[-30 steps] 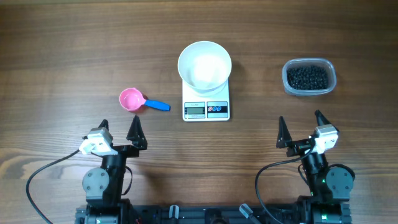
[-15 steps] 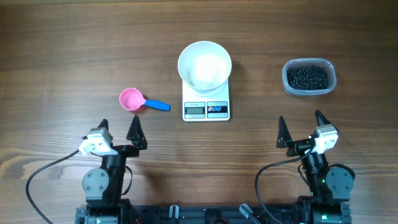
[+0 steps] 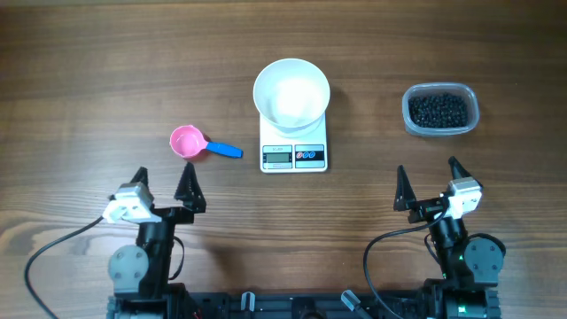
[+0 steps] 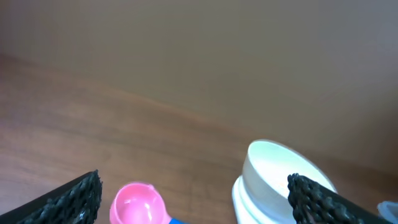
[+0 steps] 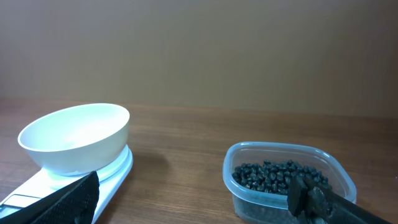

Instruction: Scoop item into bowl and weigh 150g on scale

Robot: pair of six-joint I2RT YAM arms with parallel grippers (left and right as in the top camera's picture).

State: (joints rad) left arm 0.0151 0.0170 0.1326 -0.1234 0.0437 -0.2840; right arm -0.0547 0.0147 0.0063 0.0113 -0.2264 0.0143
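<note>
My left gripper (image 3: 163, 174) and my right gripper (image 3: 427, 168) both gape wide and empty, fingers pointing forward, by the table's (image 3: 80, 62) near edge.

The empty white bowl (image 3: 291, 91) sits upright on the small white scale (image 3: 294, 156). The black beads (image 3: 437, 110) lie heaped in a clear tub (image 3: 408, 113) well to the right.

scale display (image 3: 277, 158): digits too small to read from overhead.
pink scoop (image 4: 138, 204): blue handle cut off by the left wrist view's bottom edge.
scale (image 5: 34, 185): front hidden behind one finger (image 5: 65, 200) in the right wrist view.
clear tub (image 5: 229, 174): near right corner covered by the other finger.
</note>
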